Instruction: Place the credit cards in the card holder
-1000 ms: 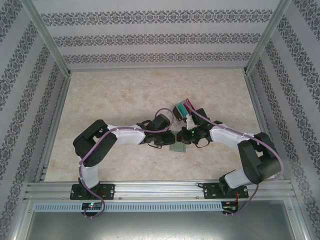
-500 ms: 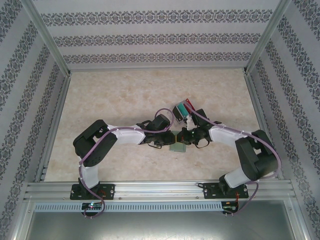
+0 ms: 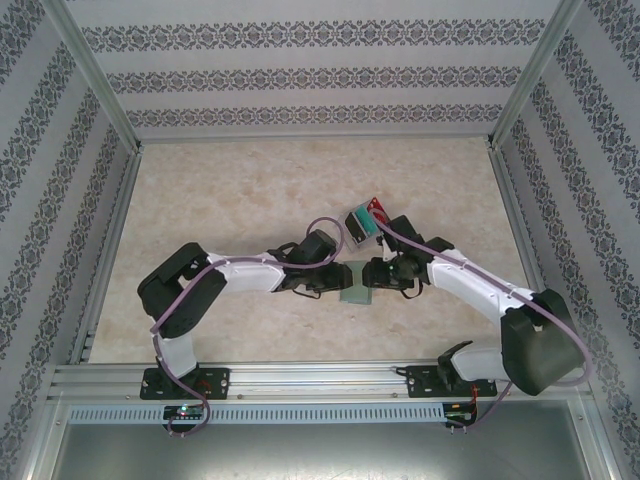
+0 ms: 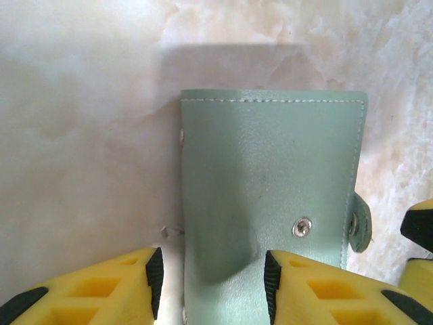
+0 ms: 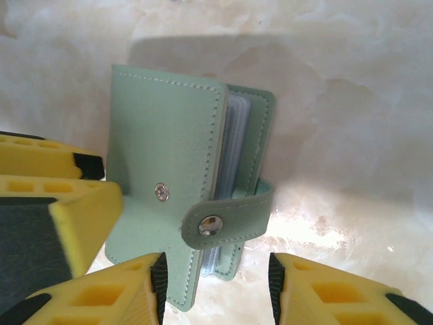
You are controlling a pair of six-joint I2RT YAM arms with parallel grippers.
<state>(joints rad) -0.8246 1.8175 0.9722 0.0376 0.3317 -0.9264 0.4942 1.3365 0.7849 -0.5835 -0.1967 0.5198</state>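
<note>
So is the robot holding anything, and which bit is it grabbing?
Nothing looks held. The card holder lies on the table; the left gripper and right gripper each sit at one end of it with jaws open, not pinching it.

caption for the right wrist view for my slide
Right gripper open at the green card holder, snap strap unfastened, on a marble tabletop.

The pale green, stitched card holder (image 3: 355, 284) lies flat at 4 o'clock from the table (image 3: 220, 200) centre. Its snap strap laps over the cover, unfastened, and clear sleeves show inside. Red and teal credit cards (image 3: 365, 222) sit at its 12 o'clock.
</note>
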